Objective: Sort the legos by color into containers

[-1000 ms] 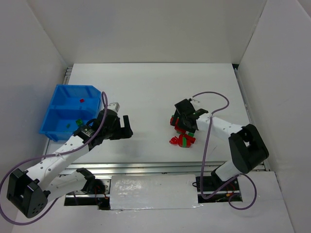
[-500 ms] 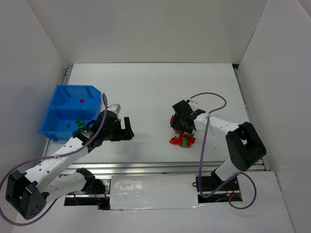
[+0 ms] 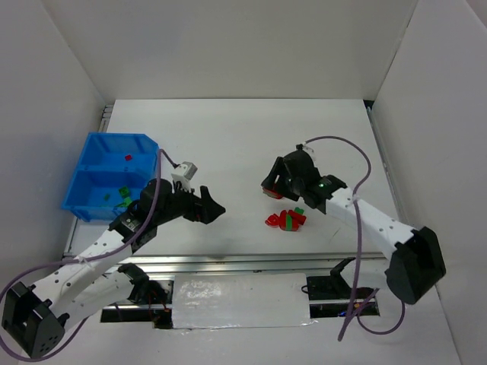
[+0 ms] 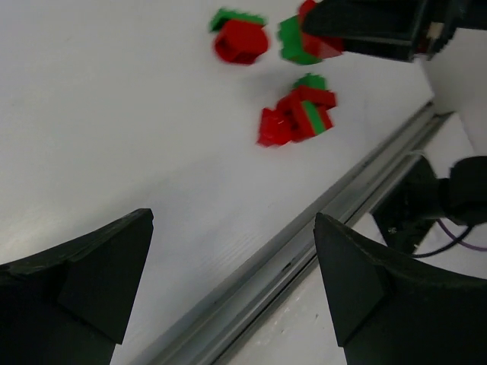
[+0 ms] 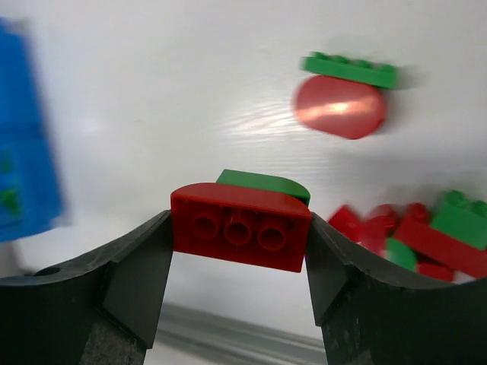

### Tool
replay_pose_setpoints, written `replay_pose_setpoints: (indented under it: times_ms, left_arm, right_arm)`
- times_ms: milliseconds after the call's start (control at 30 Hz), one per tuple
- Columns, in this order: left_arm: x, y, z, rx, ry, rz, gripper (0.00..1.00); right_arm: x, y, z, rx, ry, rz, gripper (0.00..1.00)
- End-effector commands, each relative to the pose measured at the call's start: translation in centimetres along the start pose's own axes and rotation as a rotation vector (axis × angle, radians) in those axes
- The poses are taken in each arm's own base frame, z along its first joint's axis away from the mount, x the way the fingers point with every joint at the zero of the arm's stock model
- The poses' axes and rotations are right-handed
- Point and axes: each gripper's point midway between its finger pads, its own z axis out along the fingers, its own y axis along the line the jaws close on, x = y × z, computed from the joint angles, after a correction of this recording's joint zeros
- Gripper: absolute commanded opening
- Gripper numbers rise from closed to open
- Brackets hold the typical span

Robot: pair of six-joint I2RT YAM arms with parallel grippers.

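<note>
My right gripper [image 3: 269, 188] is shut on a red brick [image 5: 240, 228] with a green brick [image 5: 266, 182] stuck behind it, and holds both above the table, left of the lego pile [image 3: 288, 220]. The pile of red and green bricks also shows in the right wrist view [image 5: 426, 236] and the left wrist view [image 4: 297, 118]. A red rounded piece [image 5: 338, 103] with a green plate lies apart on the table. My left gripper [image 3: 209, 207] is open and empty between the blue bin [image 3: 84, 179] and the pile. The bin holds a red brick [image 3: 128, 157] in its far compartment and green bricks [image 3: 122, 194] in the near one.
White walls enclose the table on three sides. A metal rail [image 4: 304, 236] runs along the near edge. Purple cables loop off both arms. My right gripper [image 4: 365, 26] shows at the top of the left wrist view.
My right gripper has risen from the pile with the red brick and shifted slightly left. My left arm has swung right, away from the bin towards the middle.
</note>
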Motion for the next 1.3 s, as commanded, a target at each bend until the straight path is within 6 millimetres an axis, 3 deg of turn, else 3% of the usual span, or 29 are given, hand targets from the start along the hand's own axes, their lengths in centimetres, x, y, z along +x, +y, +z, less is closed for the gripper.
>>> replay_pose_setpoints:
  times_ms: [0, 67, 200, 267, 367, 667, 1100, 1200, 1267]
  left_arm:
    - [-4.2, -7.4, -0.9, 0.391, -0.242, 0.283, 1.00]
    - [-5.4, -10.0, -1.9, 0.499, -0.349, 0.414, 0.99]
    - [-7.1, -13.7, -3.9, 0.619, -0.451, 0.547, 1.00]
    - [-8.1, -15.6, -5.0, 0.674, -0.467, 0.589, 0.99]
    - [-8.1, -17.6, -5.7, 0.766, -0.414, 0.630, 1.00]
    - [-8.3, -19.0, -6.6, 0.801, -0.409, 0.676, 0.96]
    - [-9.4, -19.7, -7.4, 0.790, -0.411, 0.726, 0.90]
    - [-9.4, -19.9, -7.6, 0.806, -0.403, 0.725, 0.71]
    - [-9.3, -20.0, -7.7, 0.812, -0.397, 0.723, 0.64]
  right_arm:
    - [-2.1, 6.2, -4.8, -0.289, -0.031, 0.051, 0.00]
    - [-2.8, 9.0, -8.4, -0.463, -0.036, 0.096, 0.00]
    - [-1.7, 12.5, -15.4, -0.781, 0.053, 0.142, 0.00]
    - [-1.8, 13.9, -17.9, -0.894, 0.080, 0.156, 0.00]
    - [-0.9, 15.2, -20.9, -1.030, 0.164, 0.153, 0.00]
    - [-0.1, 16.6, -23.8, -1.186, 0.265, 0.164, 0.00]
    - [1.3, 17.3, -25.0, -1.222, 0.341, 0.188, 0.00]
    - [1.9, 17.3, -24.2, -1.208, 0.361, 0.188, 0.00]
    - [1.9, 17.3, -24.3, -1.223, 0.364, 0.195, 0.00]
